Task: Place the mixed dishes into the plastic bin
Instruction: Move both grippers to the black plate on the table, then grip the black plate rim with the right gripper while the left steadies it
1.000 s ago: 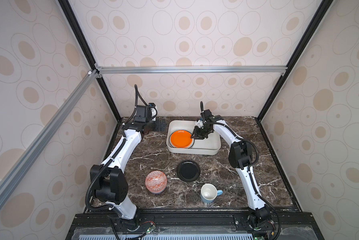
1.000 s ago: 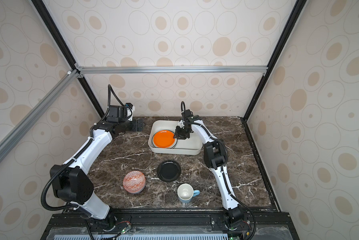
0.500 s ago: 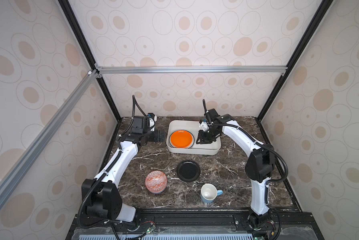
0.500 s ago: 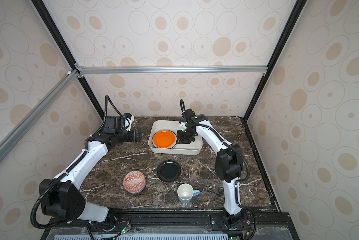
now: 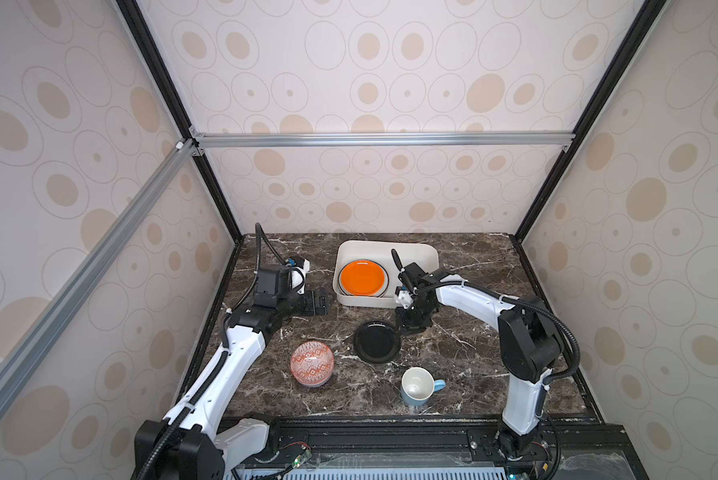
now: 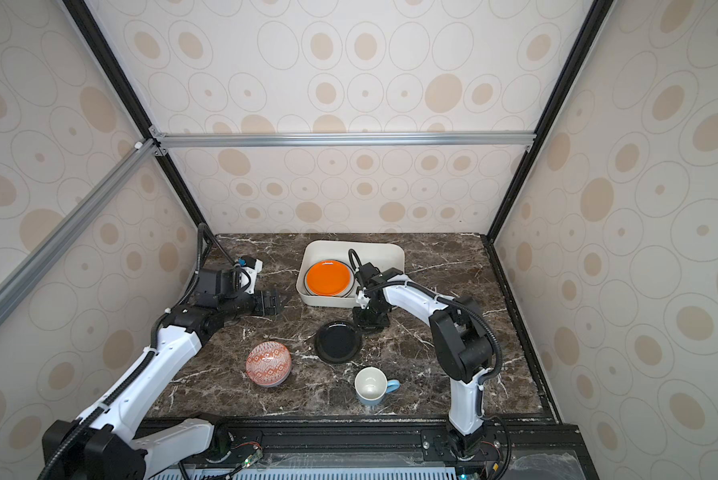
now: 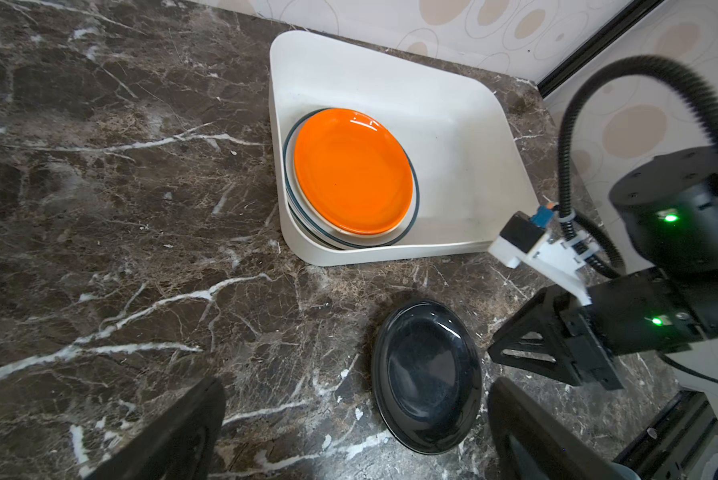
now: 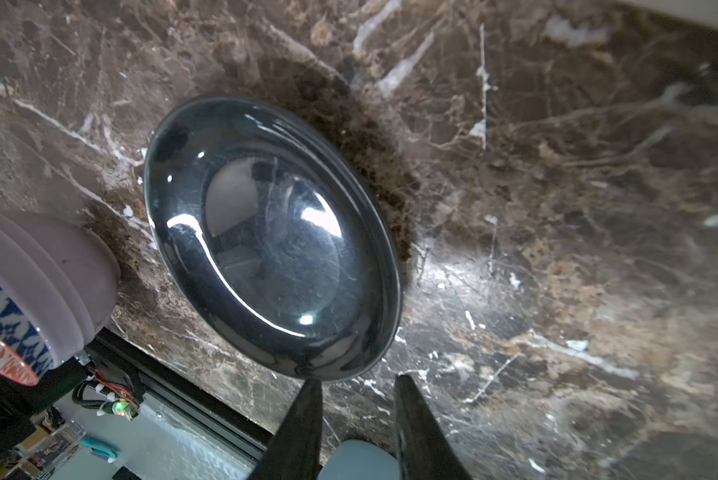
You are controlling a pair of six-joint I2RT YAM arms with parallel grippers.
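The plastic bin (image 5: 390, 245) (image 6: 357, 245) (image 7: 390, 83) stands at the back. In it an orange plate (image 5: 362, 277) (image 6: 329, 277) (image 7: 353, 170) lies on a white plate with a dark rim (image 7: 349, 240). A black plate (image 5: 376, 341) (image 6: 337, 341) (image 7: 428, 378) (image 8: 274, 237), a patterned bowl (image 5: 311, 363) (image 6: 268, 363) (image 8: 29, 282) and a light-blue mug (image 5: 417, 385) (image 6: 372, 385) (image 8: 357, 461) rest on the table. My right gripper (image 5: 409, 326) (image 6: 370, 322) (image 8: 357, 384) hangs low beside the black plate's rim, narrowly open and empty. My left gripper (image 5: 320, 301) (image 6: 274, 302) (image 7: 355, 415) is wide open and empty, left of the bin.
The dark marble table (image 5: 465, 357) is walled on three sides, with black frame posts at the back corners. A black rail (image 5: 390, 436) runs along the front edge. The right arm's elbow (image 5: 523, 345) rises over the table's right part.
My right gripper has left the bin and the orange plate and come forward to the black plate. My left gripper has drawn back toward the front, away from the bin's left end.
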